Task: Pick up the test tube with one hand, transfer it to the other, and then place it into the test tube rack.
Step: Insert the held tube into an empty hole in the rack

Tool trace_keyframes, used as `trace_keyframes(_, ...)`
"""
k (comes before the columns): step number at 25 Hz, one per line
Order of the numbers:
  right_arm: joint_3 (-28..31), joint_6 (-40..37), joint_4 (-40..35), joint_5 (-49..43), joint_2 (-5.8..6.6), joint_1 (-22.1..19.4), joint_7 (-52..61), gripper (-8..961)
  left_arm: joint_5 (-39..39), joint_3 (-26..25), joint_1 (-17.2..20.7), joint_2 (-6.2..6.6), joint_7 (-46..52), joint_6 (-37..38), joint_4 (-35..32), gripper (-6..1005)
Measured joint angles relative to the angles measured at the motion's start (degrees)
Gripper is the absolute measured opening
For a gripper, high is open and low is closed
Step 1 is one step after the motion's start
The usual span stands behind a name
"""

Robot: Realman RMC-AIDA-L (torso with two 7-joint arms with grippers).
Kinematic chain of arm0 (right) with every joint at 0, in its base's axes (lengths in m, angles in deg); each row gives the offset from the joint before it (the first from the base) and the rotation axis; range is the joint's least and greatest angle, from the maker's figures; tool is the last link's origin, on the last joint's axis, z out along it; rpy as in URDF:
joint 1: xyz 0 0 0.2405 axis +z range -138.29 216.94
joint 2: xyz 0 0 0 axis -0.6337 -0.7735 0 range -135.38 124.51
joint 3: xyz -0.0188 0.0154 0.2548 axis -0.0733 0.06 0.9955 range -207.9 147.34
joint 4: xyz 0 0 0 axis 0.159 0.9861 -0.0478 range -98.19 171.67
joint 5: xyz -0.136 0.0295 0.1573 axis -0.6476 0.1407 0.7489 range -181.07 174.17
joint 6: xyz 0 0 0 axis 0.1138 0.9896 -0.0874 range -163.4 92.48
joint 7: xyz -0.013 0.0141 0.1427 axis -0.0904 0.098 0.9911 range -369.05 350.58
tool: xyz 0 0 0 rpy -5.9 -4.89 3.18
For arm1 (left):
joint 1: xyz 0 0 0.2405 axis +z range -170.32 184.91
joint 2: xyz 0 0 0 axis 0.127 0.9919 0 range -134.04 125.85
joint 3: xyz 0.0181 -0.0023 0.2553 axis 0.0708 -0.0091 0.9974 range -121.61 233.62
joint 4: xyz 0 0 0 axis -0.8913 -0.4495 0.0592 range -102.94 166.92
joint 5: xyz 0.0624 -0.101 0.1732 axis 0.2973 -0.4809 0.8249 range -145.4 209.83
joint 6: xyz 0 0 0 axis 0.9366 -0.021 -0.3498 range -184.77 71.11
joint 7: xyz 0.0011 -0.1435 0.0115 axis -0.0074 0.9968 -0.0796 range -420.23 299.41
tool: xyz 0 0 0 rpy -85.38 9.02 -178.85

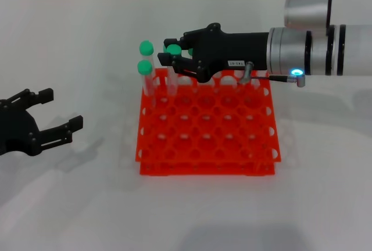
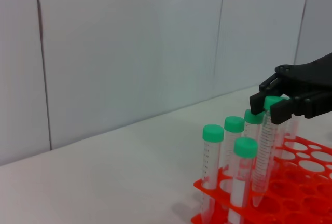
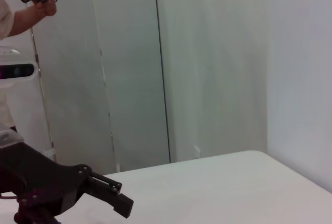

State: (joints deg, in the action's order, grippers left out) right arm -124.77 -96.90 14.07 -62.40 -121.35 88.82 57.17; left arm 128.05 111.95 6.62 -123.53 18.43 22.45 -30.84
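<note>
The right tool [image 1: 170,59], black with a small white label and a blue light on its silver wrist, is reaching in from the upper right of the head view and hanging over the far edge of the orange-red test tube rack [image 1: 207,132]. Its fingers are closed on the green cap of the test tube [image 2: 266,146]. In the left wrist view this tube is hanging slightly tilted, its pointed tip sitting right at a hole of the rack near the far left corner; whether the tip is already inside the hole is not clear. Four other green-capped tubes [image 2: 212,169] are standing upright in the rack just beside it, clustered at that same corner, toward the centre-left of the head view.

The left tool [image 1: 49,123], plain black, is held still above the table at the left edge of the head view, well apart from the rack, its fingers spread wide and holding nothing. The rack is sitting on a white surface [image 1: 87,204].
</note>
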Motion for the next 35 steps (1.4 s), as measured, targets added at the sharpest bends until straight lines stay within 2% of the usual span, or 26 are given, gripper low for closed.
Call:
trace_keyframes(13,-3.5,2.0,-0.8,-0.8,-0.01,2.1,2.7,273,0.2,0.0,0.0,0.00,0.0,0.0,0.1,886)
trace_keyframes(35,-5.3,3.9,-1.9,-0.9,0.16,2.3,4.6,275,0.4,-0.1,0.1,0.04,-1.3,0.2,1.4,886)
